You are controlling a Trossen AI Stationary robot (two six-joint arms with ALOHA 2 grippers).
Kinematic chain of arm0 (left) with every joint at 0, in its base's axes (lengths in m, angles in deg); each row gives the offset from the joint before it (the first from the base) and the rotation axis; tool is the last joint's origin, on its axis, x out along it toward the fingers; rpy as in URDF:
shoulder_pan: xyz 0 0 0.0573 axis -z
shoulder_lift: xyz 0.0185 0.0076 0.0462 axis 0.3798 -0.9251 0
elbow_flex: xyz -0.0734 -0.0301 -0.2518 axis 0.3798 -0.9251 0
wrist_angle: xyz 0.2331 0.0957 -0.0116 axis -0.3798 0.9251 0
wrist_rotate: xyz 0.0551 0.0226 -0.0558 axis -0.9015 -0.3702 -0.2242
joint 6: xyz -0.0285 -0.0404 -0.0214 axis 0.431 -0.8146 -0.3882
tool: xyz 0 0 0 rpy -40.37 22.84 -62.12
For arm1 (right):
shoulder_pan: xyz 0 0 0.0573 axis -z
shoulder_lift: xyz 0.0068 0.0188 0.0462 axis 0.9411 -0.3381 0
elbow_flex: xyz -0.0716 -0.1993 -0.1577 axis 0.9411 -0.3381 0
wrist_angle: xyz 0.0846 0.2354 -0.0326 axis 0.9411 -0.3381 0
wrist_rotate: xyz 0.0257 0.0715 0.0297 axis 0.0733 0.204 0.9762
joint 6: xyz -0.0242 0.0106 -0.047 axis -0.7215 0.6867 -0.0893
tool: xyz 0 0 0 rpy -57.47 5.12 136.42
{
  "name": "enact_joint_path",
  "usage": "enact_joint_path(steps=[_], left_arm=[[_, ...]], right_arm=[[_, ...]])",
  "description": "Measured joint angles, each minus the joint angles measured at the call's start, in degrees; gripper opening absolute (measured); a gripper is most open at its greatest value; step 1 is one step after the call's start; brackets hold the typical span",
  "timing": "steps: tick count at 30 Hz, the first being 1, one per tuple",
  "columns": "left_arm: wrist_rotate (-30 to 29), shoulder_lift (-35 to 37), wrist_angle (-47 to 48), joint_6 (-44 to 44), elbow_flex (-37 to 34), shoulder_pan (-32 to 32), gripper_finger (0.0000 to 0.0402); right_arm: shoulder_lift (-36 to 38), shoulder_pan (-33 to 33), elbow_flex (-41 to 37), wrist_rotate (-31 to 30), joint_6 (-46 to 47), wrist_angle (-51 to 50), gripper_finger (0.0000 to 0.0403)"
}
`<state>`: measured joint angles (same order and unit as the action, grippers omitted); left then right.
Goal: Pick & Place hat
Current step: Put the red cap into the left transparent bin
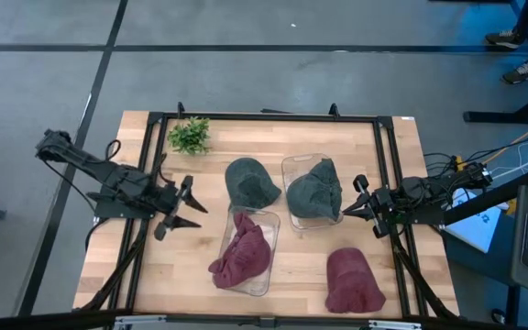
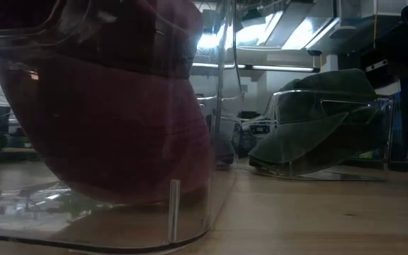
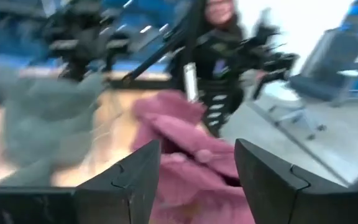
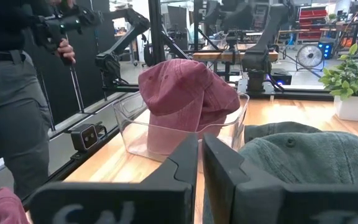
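Two maroon hats show: one (image 1: 243, 252) bunched in a clear bin (image 1: 266, 280) near the table's middle, one (image 1: 353, 280) lying on the wood at the near right. A green hat (image 1: 250, 183) lies on the table, and another (image 1: 314, 191) fills a second clear bin (image 1: 293, 165). My left gripper (image 1: 191, 209) hovers open left of the hats, pointing toward them, with the binned maroon hat (image 3: 185, 155) ahead of its fingers. My right gripper (image 1: 348, 211) is shut, level, just right of the green hat's bin.
A small potted plant (image 1: 190, 135) stands at the far left of the table. A black frame (image 1: 264, 117) runs round the tabletop. Bare wood lies at the near left. In the right wrist view a person (image 4: 11, 93) stands beyond the table's edge.
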<state>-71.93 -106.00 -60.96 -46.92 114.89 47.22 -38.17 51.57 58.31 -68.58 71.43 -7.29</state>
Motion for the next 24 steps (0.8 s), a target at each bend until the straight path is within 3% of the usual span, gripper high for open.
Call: enact_joint_path(steps=[3,13,24], left_arm=[[3.2,3.1,-9.0,4.2,-5.8,0.0,0.0209],[0.4,8.9,-25.0,5.7,-21.7,0.0,0.021],[0.9,15.7,-23.4,6.6,-25.5,-3.6,0.0211]], right_arm=[[0.0,0.0,0.0,0.0,0.0,0.0,0.0026],[0.0,0.0,0.0,0.0,0.0,0.0,0.0026],[0.0,0.0,0.0,0.0,0.0,0.0,0.0026]])
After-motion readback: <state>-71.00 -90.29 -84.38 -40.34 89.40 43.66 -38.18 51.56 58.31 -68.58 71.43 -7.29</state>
